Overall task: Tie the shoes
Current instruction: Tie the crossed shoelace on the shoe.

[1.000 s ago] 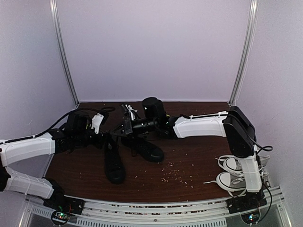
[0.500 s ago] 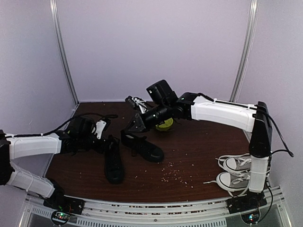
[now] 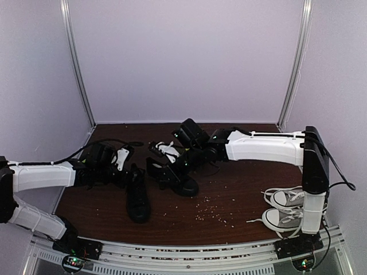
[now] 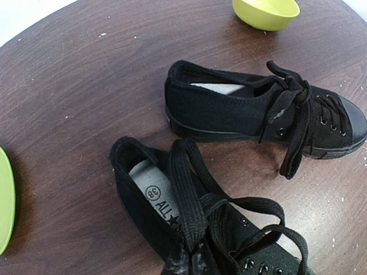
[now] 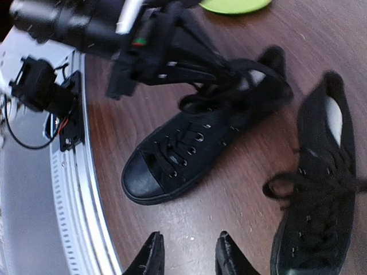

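The left gripper (image 5: pixel 221 69) is clenched on a flat lace (image 4: pixel 186 212) of a black shoe (image 3: pixel 139 200). That shoe lies on the left half of the table (image 3: pixel 241 189), toe toward the table's near edge. The right gripper (image 5: pixel 189 235) hangs over the table's middle, jaws parted with nothing between them, near the second black shoe (image 4: pixel 229 112). A green bowl (image 4: pixel 266 11) sits toward the table's far side. Grey-and-white sneakers (image 3: pixel 287 209) rest at its near right corner.
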